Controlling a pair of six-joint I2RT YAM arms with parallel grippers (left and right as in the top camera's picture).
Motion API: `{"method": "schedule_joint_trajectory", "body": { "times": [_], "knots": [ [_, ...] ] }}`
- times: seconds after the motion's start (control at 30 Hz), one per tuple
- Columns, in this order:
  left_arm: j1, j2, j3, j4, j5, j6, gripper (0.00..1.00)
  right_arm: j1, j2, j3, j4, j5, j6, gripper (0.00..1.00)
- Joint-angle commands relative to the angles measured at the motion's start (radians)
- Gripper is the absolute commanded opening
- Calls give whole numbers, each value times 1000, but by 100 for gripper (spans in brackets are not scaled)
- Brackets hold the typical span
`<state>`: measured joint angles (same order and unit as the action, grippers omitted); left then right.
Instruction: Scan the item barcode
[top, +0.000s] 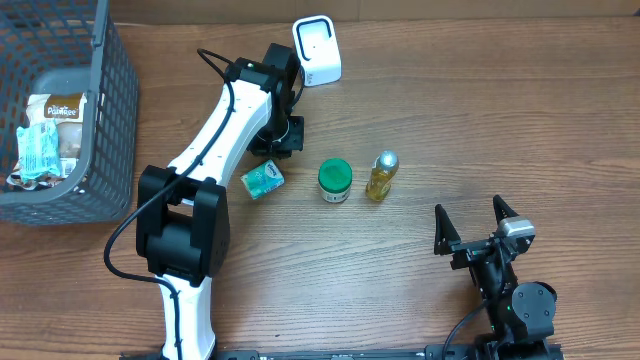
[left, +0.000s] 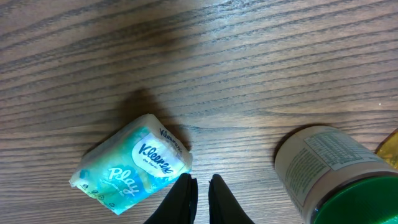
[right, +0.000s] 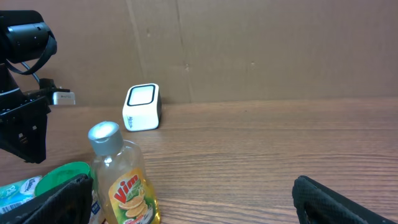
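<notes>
Tissue pack (left: 130, 165), lower left, looks light, soft, crushable: pinch its narrow sides. Left end effector (left: 200, 182) nearly closed, empty; right end effector (top: 470, 215) wide open, empty.

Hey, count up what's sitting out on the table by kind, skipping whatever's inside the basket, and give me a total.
tissue pack: 1
green-lidded jar: 1
yellow bottle: 1
white scanner: 1
grey basket: 1
Total: 5
</notes>
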<state>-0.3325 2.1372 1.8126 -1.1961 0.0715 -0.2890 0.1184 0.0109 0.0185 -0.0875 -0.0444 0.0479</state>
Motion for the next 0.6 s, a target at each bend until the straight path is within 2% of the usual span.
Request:
{"method": "schedule_joint_trajectory", "body": {
  "times": [0.0, 0.57],
  "knots": [
    [-5, 18, 6, 1, 4, -3, 11, -3, -8, -11, 6, 5, -8, 100],
    [-5, 18, 6, -5, 3, -3, 10, -3, -8, -11, 6, 5, -8, 100]
  ]
}}
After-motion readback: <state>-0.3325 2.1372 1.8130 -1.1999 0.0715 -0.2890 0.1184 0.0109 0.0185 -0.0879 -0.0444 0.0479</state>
